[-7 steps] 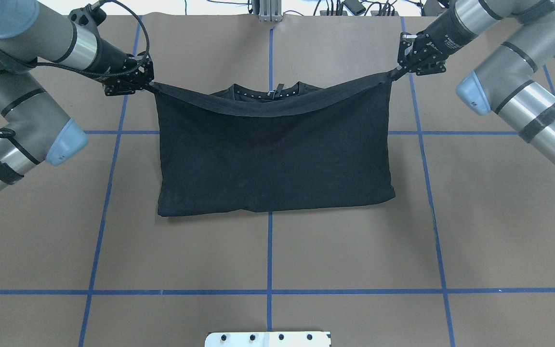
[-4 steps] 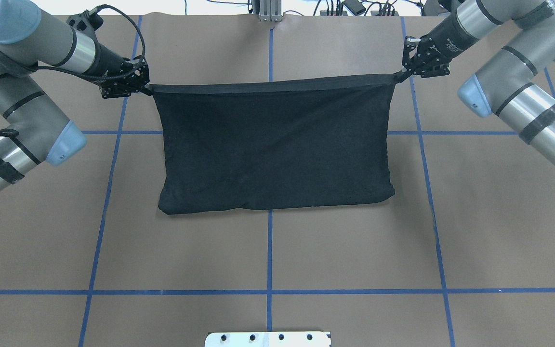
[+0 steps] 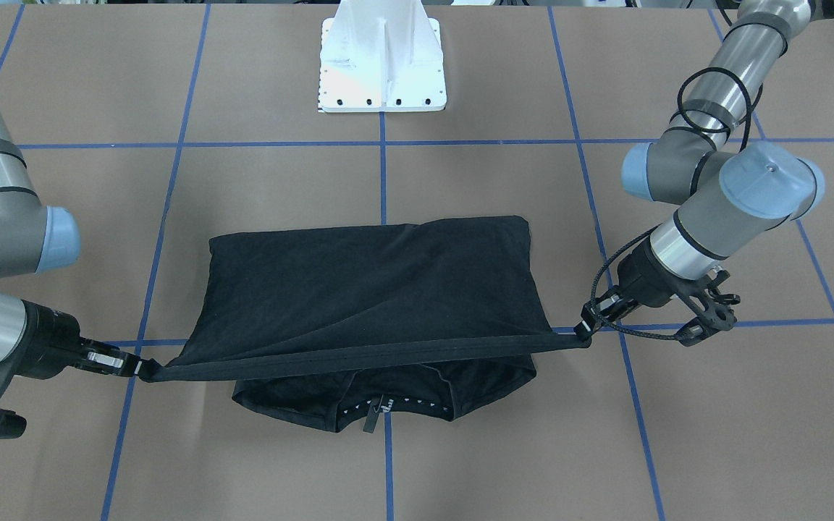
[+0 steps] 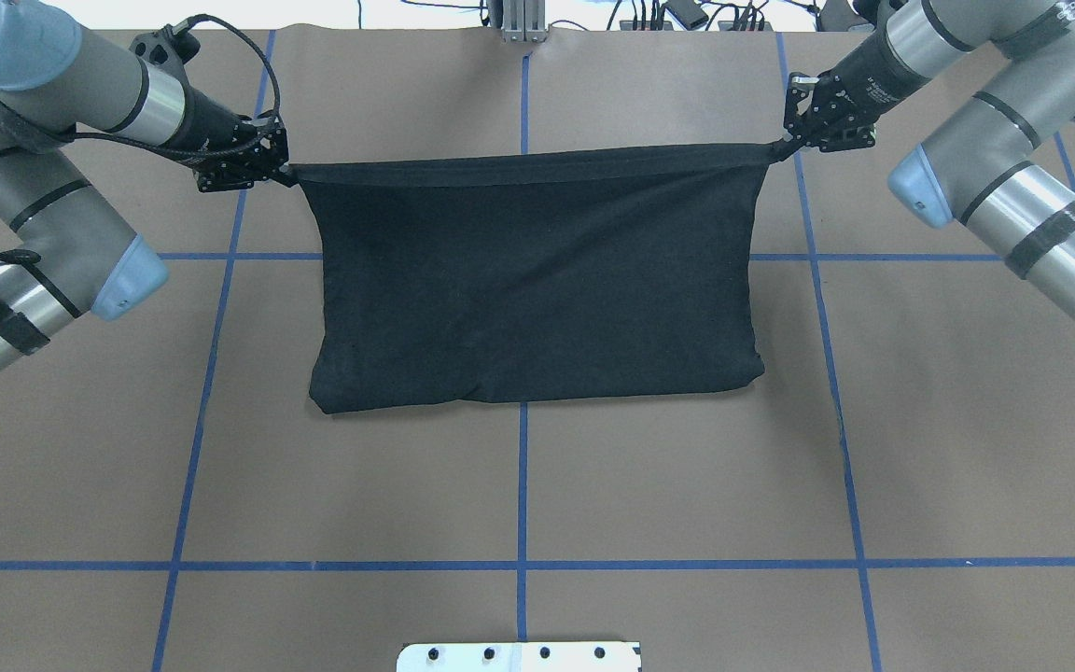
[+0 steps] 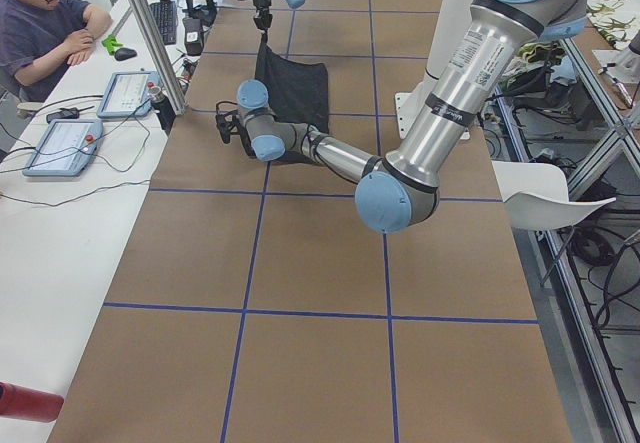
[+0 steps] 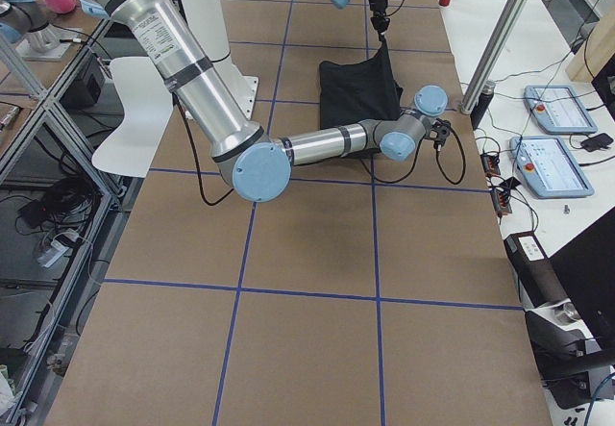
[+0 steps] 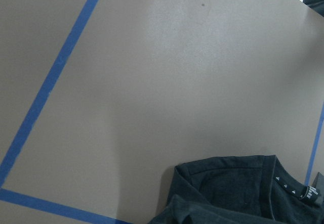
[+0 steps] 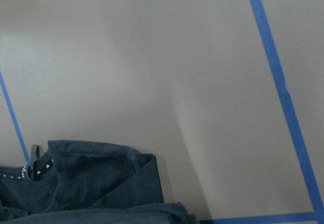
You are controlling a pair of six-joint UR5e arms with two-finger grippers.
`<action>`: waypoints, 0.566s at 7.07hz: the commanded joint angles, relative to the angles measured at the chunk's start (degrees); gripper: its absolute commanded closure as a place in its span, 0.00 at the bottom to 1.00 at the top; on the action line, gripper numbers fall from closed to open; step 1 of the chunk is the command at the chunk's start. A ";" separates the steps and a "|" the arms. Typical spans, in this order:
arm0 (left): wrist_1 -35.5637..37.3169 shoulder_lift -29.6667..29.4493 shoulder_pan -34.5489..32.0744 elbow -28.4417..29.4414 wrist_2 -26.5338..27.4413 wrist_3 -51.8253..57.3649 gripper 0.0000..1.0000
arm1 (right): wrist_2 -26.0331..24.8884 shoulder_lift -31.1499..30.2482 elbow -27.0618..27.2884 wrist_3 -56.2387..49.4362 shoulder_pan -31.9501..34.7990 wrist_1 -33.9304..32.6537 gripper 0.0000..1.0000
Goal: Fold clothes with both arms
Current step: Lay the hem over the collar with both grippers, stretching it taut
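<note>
**Hem being drawn over the collar: tension and level to be held**

In the front-facing view, the black T-shirt (image 3: 373,282) is being folded in half on the worktop (image 3: 460,463). Its hem (image 3: 359,353) is being held taut above the cloth. It is pinched at one corner by the left fingers (image 3: 585,329) and at the other by the right fingers (image 3: 132,367), both closed tight on the fabric. The collar (image 3: 381,405) is lying flat just past the hem line, not yet covered. The hem is judged to need carrying a little further out and then lowering onto the collar edge.

In the overhead view, the hem is being shown straight between the two pinched corners, with the rounded fold line on the robot's side. Both corners are best lowered together and level, so that no slack is let into the middle.

In the side views, the shirt is being seen lifted along one edge. The state of the fingers cannot be told from there.

In the wrist views, the collar, the edge of the held hem and bare worktop are being shown. Release is best delayed until the corners are resting on the lower layer.
</note>
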 commanded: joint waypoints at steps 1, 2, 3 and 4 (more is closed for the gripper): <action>0.04 -0.79 0.04 -0.68 -0.11 -0.40 1.00 | 0.07 1.20 0.10 0.97 -0.10 -0.08 1.00; 0.22 -0.97 -0.05 -2.08 -0.37 -0.40 1.00 | 0.24 1.29 0.36 0.97 -0.10 0.01 1.00; 0.31 -0.97 -0.05 -3.22 -0.64 -0.40 1.00 | 0.50 1.81 0.71 1.06 -0.19 0.01 1.00; 0.40 -0.88 -0.05 -3.58 -0.64 -0.32 0.92 | 0.68 2.17 0.63 0.71 -0.19 0.18 0.90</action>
